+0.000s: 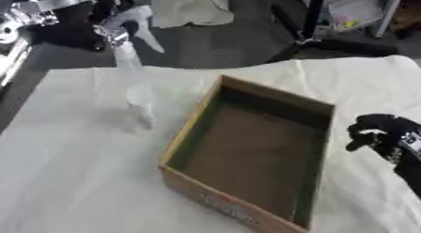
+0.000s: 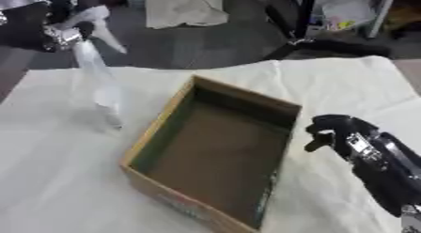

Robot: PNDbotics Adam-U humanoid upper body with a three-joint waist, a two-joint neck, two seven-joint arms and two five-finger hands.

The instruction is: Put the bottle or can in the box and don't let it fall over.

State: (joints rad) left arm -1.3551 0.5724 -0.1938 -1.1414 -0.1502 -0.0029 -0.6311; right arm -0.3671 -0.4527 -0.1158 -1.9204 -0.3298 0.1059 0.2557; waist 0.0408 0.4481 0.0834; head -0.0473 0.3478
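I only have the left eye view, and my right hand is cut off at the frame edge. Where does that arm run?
Observer: The right hand sits right of the brown cardboard box, apart from its wall; the black forearm runs down to the lower right corner.
Operator: Does the forearm cross the box?
Observer: No, it lies over the white cloth only.
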